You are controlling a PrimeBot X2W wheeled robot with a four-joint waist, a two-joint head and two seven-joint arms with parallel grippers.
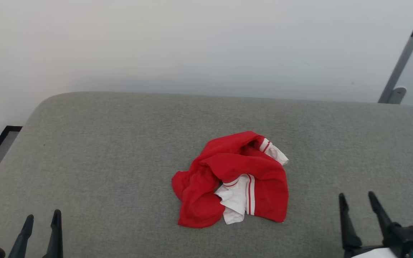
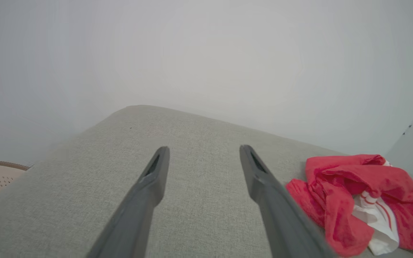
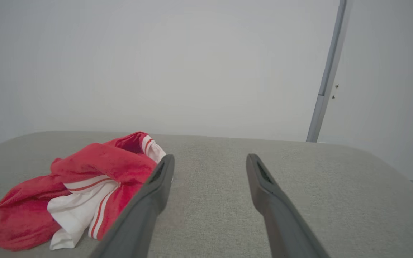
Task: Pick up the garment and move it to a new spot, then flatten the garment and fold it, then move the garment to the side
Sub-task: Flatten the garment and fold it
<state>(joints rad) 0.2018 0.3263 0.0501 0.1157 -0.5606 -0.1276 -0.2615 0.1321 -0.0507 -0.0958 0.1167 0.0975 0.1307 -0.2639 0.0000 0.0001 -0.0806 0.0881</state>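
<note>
Roughly btwn left gripper (image 1: 43, 215) & right gripper (image 1: 356, 194) lies crumpled garment (image 1: 229, 179).

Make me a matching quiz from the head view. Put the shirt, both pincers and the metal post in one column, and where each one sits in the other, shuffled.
Things:
1. garment
2. left pincer
3. right pincer
4. metal post

Places:
A. lower left, open and empty
B. crumpled near the middle of the grey cushion
C. upper right corner, slanting
D. lower right, open and empty

Pairs: 1-B, 2-A, 3-D, 4-C
</note>
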